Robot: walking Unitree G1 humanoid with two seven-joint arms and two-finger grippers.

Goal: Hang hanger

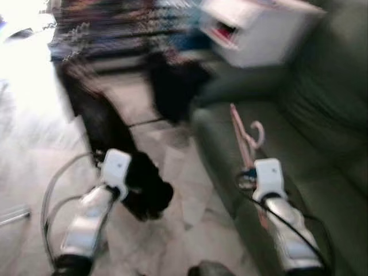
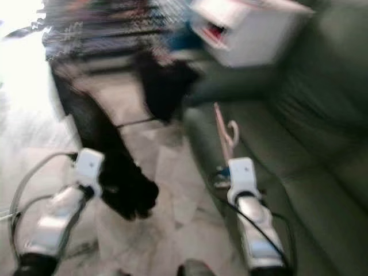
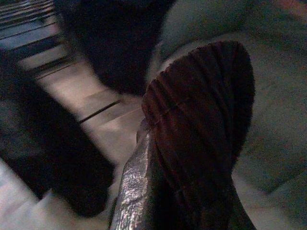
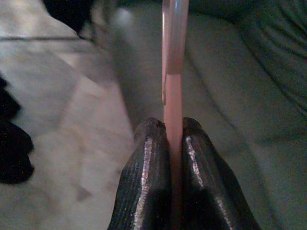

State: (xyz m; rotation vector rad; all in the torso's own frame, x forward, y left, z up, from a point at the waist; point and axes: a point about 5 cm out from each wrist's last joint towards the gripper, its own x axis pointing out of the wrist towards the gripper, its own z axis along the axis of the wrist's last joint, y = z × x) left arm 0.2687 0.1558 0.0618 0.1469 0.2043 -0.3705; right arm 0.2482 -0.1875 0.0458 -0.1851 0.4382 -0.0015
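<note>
Halfway at best, judging by the frames. Hanger point(image 4: 171, 72) already in hand, clamped between the ribbed black fingers point(image 4: 144, 182) of the right gripper point(image 4: 173, 129) and standing nearly upright above the front edge of the dark green sofa point(image 1: 322, 115), at about 3 o'clock in the head view. Hook end point(image 1: 257, 133) curling over at the top, free of any rail. No rail, rod or wardrobe clearly made out anywhere in this smeared picture; the hanging itself not yet done, and most likely a walk left before it.

Pale pink, smooth and slim, probably plastic; flat-edged in the wrist view, with a step partway up the shaft. Sofa matte and softly padded, creased at the cushion seams. Floor point(image 1: 34, 161) pale, glossy, marble-like tile with grey veining. White boxy thing point(image 1: 259, 29) with a red-lined opening at 1 o'clock, too blurred to name. Dark, soft-looking shapes point(image 1: 103, 126) at 11 o'clock, possibly a person's legs or draped cloth.

Left gripper point(image 3: 192, 143) low at 8 o'clock, holding a dark garment, its cloth gathered into one rounded, ridged bunch at the fingers. Grey cables point(image 1: 54, 190) looping off the left silver arm point(image 1: 86, 224).
</note>
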